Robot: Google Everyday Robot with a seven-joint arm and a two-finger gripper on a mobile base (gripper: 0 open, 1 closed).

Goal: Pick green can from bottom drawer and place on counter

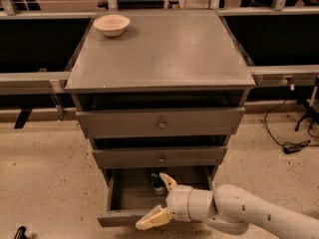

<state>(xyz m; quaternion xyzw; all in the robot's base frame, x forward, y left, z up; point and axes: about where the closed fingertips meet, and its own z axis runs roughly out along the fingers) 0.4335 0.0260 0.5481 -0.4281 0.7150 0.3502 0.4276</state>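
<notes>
The bottom drawer (118, 217) stands pulled open under two shut grey drawers. The green can (157, 181) lies inside it toward the back middle, small and dark with a faint green sheen. My gripper (158, 199) hangs over the drawer's front half, just in front of the can and to its right. Its two cream fingers (151, 218) are spread wide apart, one near the can and one over the drawer front. It holds nothing. The counter (164, 49) is the broad grey top of the cabinet above.
A cream bowl (111, 24) sits at the counter's back left corner. My white arm (249, 213) comes in from the lower right. Dark benches and metal rails flank the cabinet. A black cable (289, 144) lies on the speckled floor at right.
</notes>
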